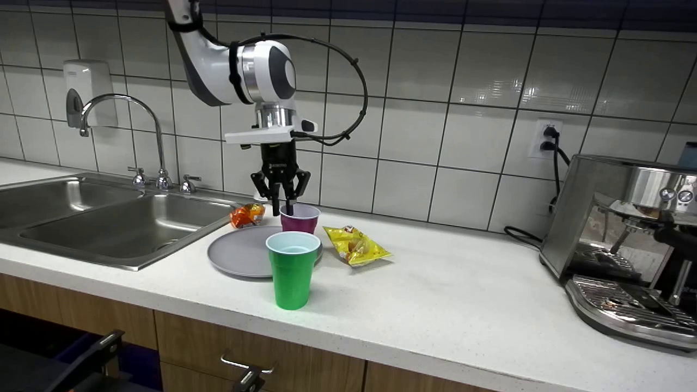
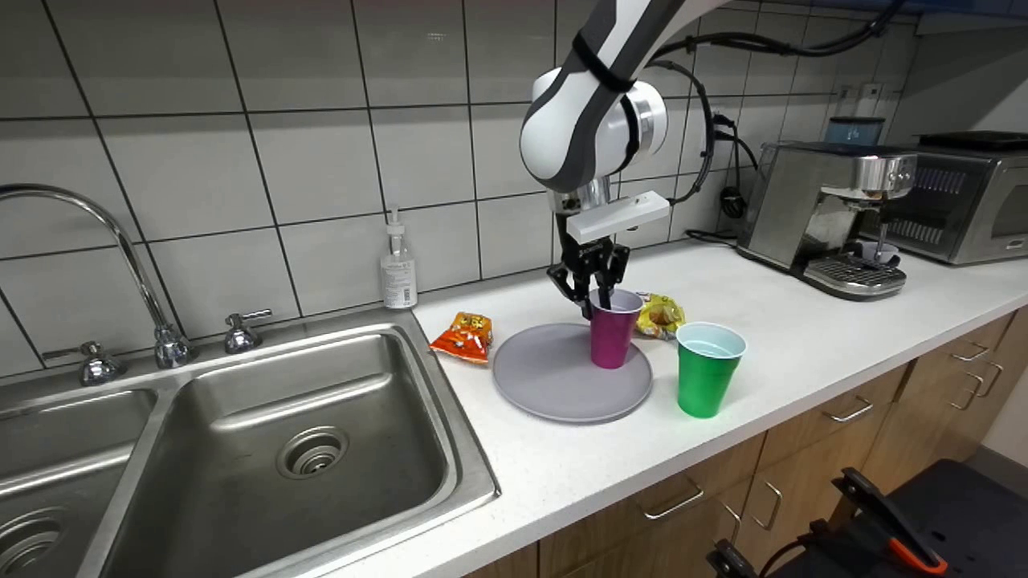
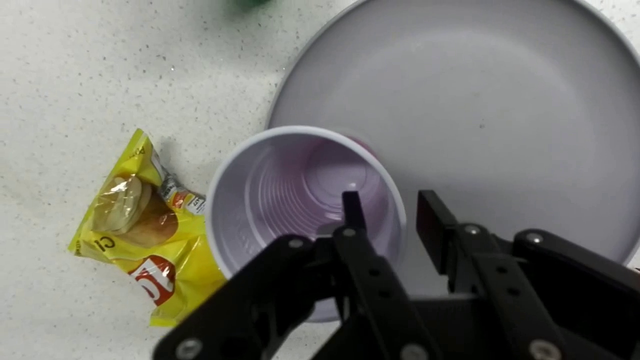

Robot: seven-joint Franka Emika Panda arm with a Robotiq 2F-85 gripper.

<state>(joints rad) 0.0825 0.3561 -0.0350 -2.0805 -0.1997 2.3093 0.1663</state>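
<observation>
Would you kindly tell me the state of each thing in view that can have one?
Round gray plate: flat on the white counter.
Purple plastic cup: upright on the plate.
Black two-fingered gripper: open, straddling the purple cup's wall.
Green plastic cup: upright on the counter.
Shiny yellow snack bag: lying down, seal unclear.
Shiny orange snack bag: seal unclear.
Curved chrome faucet: no water running.
Clear pump bottle: upright.
Silver metal coffee machine: power unclear.

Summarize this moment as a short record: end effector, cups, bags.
End effector: open, one finger inside the purple cup, the other outside
Purple cup: upright on the gray plate
Green cup: upright on the counter, beside the plate
Yellow snack bag: on the counter, near the plate
Orange snack bag: on the counter, near the sink
</observation>
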